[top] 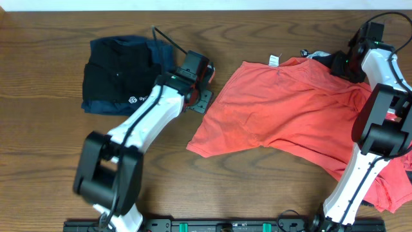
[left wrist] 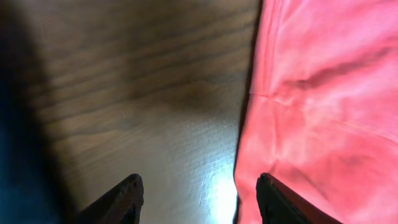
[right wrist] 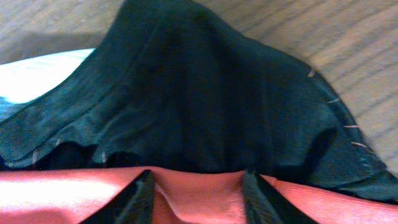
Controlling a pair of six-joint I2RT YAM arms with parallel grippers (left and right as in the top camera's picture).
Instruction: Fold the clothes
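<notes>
Left hand (left wrist: pixel 198 200): fingers spread, only bare desk (left wrist: pixel 155 93) between them; nothing held.
T-shirt edge, left wrist view: the coral T-shirt (left wrist: pixel 323 93) lies flat just right of the hand, its left border running near to far.
Right hand (right wrist: pixel 198 194): fingers apart with a ridge of coral cloth rising between them; cannot tell whether it is pinched.
Dark fabric (right wrist: pixel 186 93): heaped just beyond the right hand, lying partly under the shirt's far edge.
T-shirt place, overhead: right half of the desk, wrinkled, one layer.
Long axis: far left to near right, neck label at the far edge.
Folded pile: black garment (top: pixel 119 80) on navy garment (top: pixel 96 106), far left.
Progress: seemingly no fold made; every fold is left.
</notes>
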